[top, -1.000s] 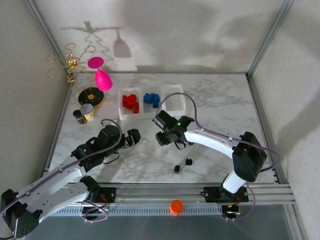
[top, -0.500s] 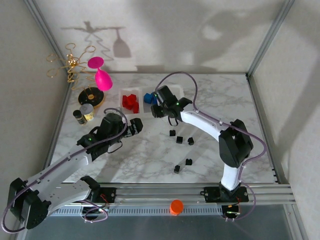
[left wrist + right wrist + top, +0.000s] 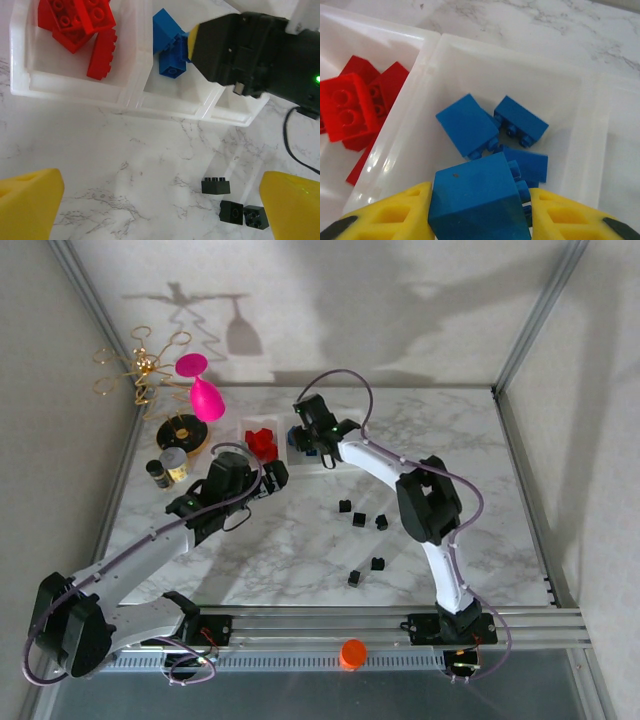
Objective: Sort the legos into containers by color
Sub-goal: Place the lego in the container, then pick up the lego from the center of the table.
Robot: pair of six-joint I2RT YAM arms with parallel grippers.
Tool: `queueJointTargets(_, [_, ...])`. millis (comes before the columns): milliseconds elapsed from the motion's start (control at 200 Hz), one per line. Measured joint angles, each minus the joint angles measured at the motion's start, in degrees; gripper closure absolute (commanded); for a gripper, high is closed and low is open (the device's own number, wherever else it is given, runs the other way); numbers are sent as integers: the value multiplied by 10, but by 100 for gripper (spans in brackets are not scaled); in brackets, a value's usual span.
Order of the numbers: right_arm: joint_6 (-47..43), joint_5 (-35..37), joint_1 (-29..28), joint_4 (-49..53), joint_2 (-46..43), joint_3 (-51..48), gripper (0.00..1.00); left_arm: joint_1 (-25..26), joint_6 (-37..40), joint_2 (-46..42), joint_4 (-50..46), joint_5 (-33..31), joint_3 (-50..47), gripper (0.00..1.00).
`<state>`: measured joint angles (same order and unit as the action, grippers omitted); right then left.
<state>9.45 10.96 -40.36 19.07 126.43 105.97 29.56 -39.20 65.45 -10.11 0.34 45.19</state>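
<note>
A blue brick [image 3: 475,197] is clamped between the yellow fingers [image 3: 385,217] of the right gripper [image 3: 479,222]. It is held directly over the middle bin [image 3: 570,85], presumably for release among the blue bricks [image 3: 520,120] just below. Red bricks [image 3: 350,112] are seen in the bin to its left. The left gripper [image 3: 160,205] is spread wide and empty, with unsorted black bricks [image 3: 216,186] lying near its right finger.

We see red bricks [image 3: 350,112], blue bricks [image 3: 467,125], black bricks [image 3: 216,186], clear whitish bins [image 3: 125,97], yellow pads [image 3: 385,220], grey-veined white marble table [image 3: 100,150].
</note>
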Motion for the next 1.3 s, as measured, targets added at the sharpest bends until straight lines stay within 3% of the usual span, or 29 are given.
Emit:
queueJointTargets(185, [-13,8,0,9,43,59,35,-2,0,4,3,2,12,0])
queueJointTargets(451, [-23,5,0,13,22,49,29,-2,0,-1,9,2,15,0])
queueJointTargets(686, [-9,-20,0,-5,-144,-96,24,9,0,-19,10,4,15,0])
queueJointTargets(891, [30,-32,0,-8,-269,-241,24,54,-3,-19,18,6,2,1])
queueJointTargets(1297, [119,-46,-3,9,-297,-447,33,113,-31,-17,56,-3,-61,0])
